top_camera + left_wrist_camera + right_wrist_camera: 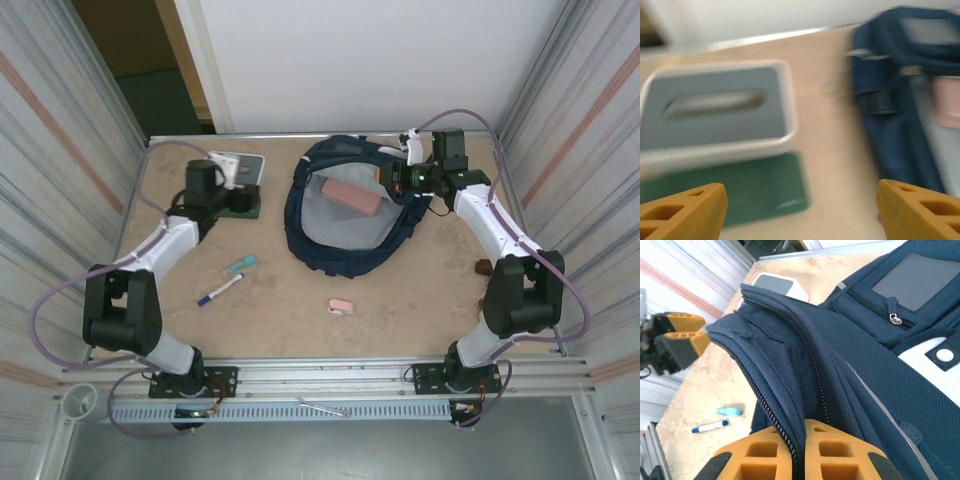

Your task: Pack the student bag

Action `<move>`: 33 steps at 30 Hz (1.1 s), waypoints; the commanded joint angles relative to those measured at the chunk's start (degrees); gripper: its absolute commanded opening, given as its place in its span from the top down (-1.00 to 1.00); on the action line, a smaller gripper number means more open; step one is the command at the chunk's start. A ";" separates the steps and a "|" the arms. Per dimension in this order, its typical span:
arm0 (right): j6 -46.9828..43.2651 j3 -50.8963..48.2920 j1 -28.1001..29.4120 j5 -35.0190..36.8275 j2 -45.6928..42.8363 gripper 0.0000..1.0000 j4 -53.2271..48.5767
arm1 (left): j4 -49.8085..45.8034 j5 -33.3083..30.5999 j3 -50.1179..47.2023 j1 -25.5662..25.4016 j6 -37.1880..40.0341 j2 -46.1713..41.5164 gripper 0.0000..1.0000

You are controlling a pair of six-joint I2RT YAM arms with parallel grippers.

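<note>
While the large navy-blue fabric student bag lies unzipped at the far middle of the tan table, a pink rectangular block inside it, we see the right gripper pinched tight on its zippered rim. Our left gripper stands wide apart, holding nothing, above a flat green pad beside a grey-and-white rectangular box.

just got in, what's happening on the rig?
The right tool is shut on the zipper edge of the large navy-blue fabric backpack, holding it open; a pink rectangular block lies inside. The left tool hangs open near the grey-and-white box and green mat. A blue-capped marker, teal item and small pink eraser lie loose on the table.
</note>
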 commanded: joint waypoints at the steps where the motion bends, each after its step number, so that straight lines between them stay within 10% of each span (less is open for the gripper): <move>1: 2.71 -0.51 -0.67 -2.26 -1.69 1.00 1.22 | -7.96 1.44 1.34 4.28 -17.47 4.90 -0.53; 19: 3.24 -2.77 -1.19 -3.49 -1.94 1.00 2.01 | -17.17 1.65 15.76 4.48 -17.66 23.50 -0.46; 33: 3.33 -4.43 -1.89 -4.04 -1.88 1.00 2.76 | -15.17 5.99 -2.38 -7.33 -20.80 6.08 -0.29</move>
